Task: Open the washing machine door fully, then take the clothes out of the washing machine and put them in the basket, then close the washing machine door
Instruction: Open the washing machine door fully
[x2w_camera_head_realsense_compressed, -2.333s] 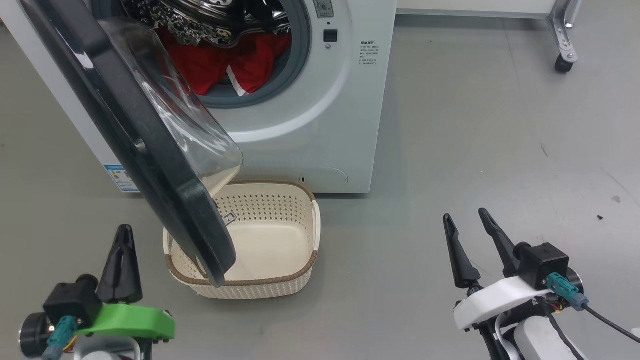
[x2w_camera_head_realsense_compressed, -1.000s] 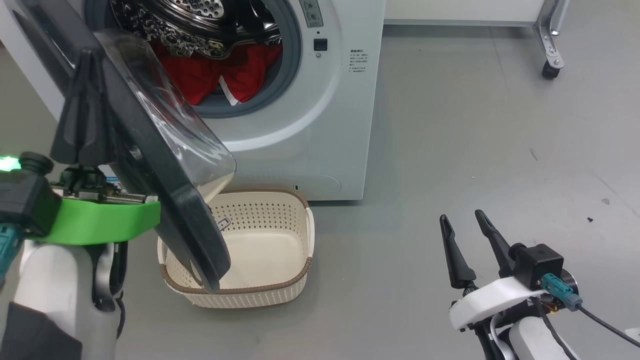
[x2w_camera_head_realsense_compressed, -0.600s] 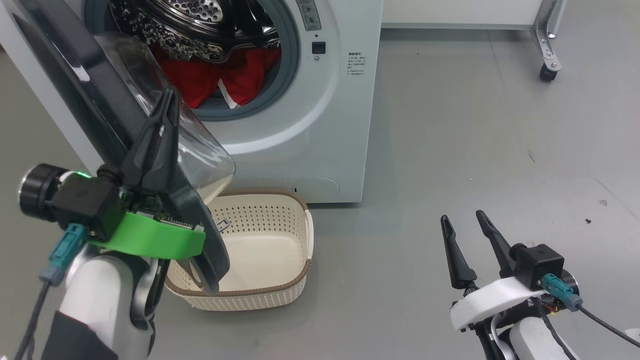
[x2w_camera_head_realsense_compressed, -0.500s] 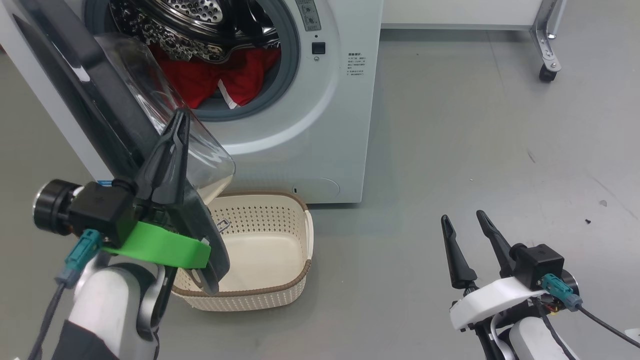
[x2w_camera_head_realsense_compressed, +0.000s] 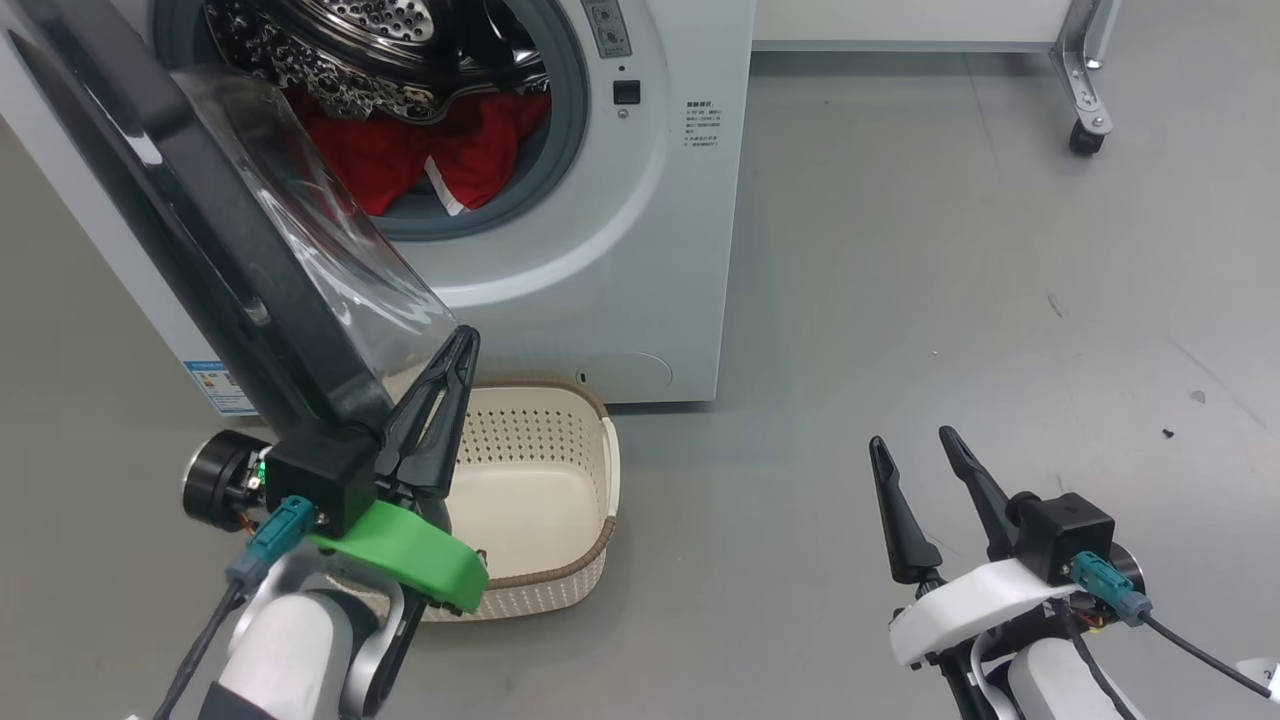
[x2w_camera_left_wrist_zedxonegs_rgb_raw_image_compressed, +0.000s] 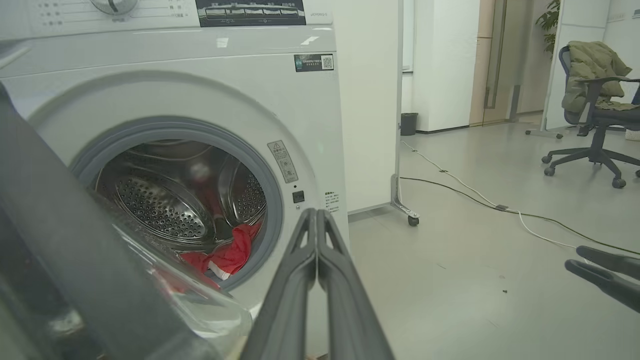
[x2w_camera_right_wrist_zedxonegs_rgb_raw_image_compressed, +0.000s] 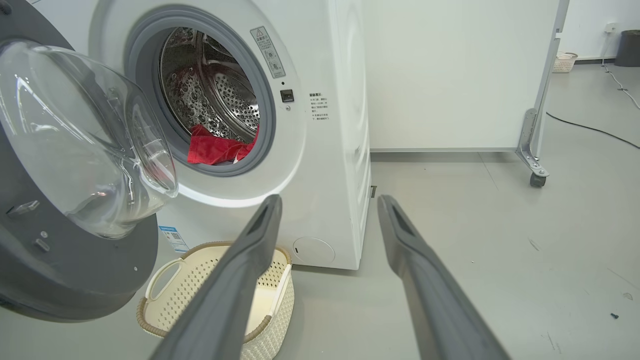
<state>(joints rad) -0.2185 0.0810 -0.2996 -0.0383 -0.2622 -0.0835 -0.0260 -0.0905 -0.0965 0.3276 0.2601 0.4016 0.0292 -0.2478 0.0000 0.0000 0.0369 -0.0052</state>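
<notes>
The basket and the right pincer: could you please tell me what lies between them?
Bare grey floor lies between the basket and the open right pincer, with nothing standing on it; the head view shows that stretch.

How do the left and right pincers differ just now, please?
The left pincer is shut; the right pincer is open. The left has a green mount, the right a white mount. The left is beside the door; the right is over the floor. Both have long dark fingers and hold nothing.
</notes>
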